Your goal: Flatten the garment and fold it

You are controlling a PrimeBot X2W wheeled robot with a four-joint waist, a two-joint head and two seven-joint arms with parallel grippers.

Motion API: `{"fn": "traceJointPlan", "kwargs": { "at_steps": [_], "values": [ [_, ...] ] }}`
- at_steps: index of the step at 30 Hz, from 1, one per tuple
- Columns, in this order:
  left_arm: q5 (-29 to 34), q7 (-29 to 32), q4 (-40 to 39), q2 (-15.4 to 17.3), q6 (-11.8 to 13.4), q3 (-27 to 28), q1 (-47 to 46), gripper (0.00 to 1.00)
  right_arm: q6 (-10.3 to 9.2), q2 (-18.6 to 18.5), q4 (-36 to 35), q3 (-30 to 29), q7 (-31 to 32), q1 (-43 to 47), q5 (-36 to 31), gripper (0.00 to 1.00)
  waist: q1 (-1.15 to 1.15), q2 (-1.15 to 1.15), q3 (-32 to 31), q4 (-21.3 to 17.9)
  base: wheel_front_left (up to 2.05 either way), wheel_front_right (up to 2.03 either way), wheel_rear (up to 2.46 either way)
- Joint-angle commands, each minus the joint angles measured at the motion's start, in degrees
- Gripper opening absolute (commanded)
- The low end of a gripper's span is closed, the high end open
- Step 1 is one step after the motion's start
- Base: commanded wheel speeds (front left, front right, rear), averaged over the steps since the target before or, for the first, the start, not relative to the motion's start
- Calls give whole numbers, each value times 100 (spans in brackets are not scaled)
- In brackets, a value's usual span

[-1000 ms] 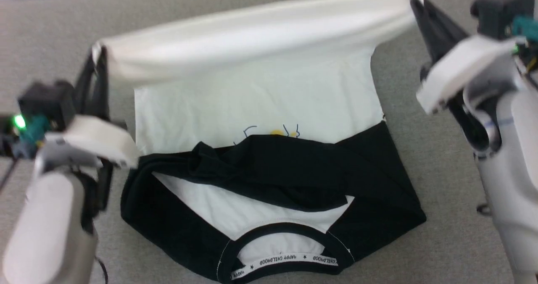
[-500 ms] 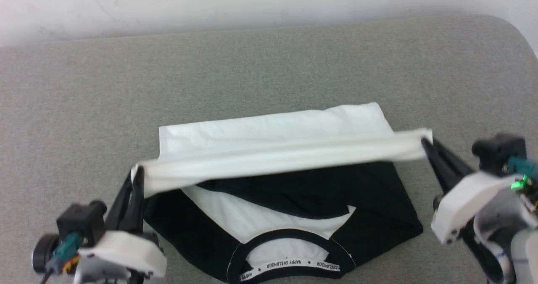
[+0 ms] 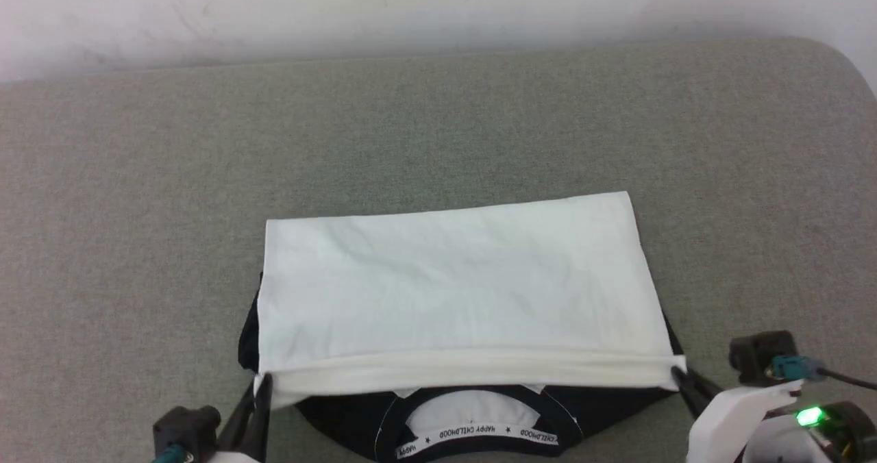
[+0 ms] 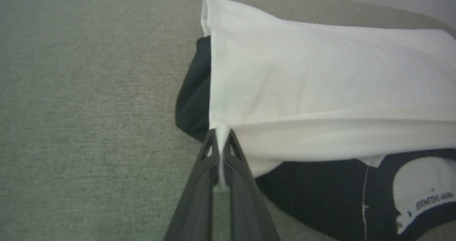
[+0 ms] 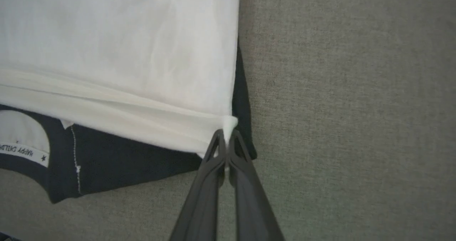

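The garment [image 3: 452, 292] lies on the grey cushion, its white body folded toward me over the black sleeves. Its black neck trim [image 3: 479, 435] peeks out at the near edge. My left gripper [image 3: 262, 385] is shut on the hem's left corner, and the left wrist view shows white cloth [image 4: 320, 77] pinched between the fingertips of that gripper [image 4: 221, 136]. My right gripper [image 3: 678, 374] is shut on the hem's right corner, with its fingertips [image 5: 225, 137] nipping a peak of the white fabric [image 5: 117, 45] in the right wrist view.
The grey upholstered surface [image 3: 438, 127] stretches wide on all sides of the shirt. A pale wall [image 3: 411, 4] runs behind its far edge. The surface's rounded corner [image 3: 843, 66] curves away at the far right.
Both grippers have pulled the white hem toward me and down over the black sleeves, so the print is covered. The head view has also tilted, showing more of the far surface and wall.
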Motion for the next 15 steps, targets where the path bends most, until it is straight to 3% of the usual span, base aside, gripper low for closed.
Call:
{"fn": "traceJointPlan", "kwargs": {
  "at_steps": [1, 6, 7, 8, 9, 10, 15],
  "values": [
    [-40, -30, 80, -6, -37, -7, 63, 0, -13, 14, 57, 21, 5, 45, -74, 0, 0, 0, -6, -6, 0, 0, 0],
    [-87, 0, 500, -72, -128, -153, 73, 0, -13, 48, 429, 120, 11, 72, -148, 0, 0, 0, -62, -32, 0, 0, 0],
    [-120, 14, 554, -95, -131, -159, 82, 4, -13, 50, 476, 132, 5, 72, -143, 21, 0, 0, -84, -33, 0, 0, 0],
    [-141, 30, 597, -107, -137, -170, 92, 42, -13, 50, 510, 135, -11, 77, -145, 65, 0, 0, -114, -33, 0, 0, 0],
    [-161, 45, 630, -114, -140, -177, 106, 92, -13, 49, 541, 129, -9, 94, -154, 100, 0, 0, -146, -32, 0, 0, 0],
    [-178, 59, 653, -118, -136, -179, 125, 100, -13, 46, 563, 125, -2, 118, -157, 100, 0, 0, -187, -27, 0, 0, 0],
    [-276, -46, 579, -98, -66, -60, 317, 100, -13, 113, 509, -75, 24, 295, -139, 100, 0, 0, -407, 8, 0, 0, 0]
  ]
}}
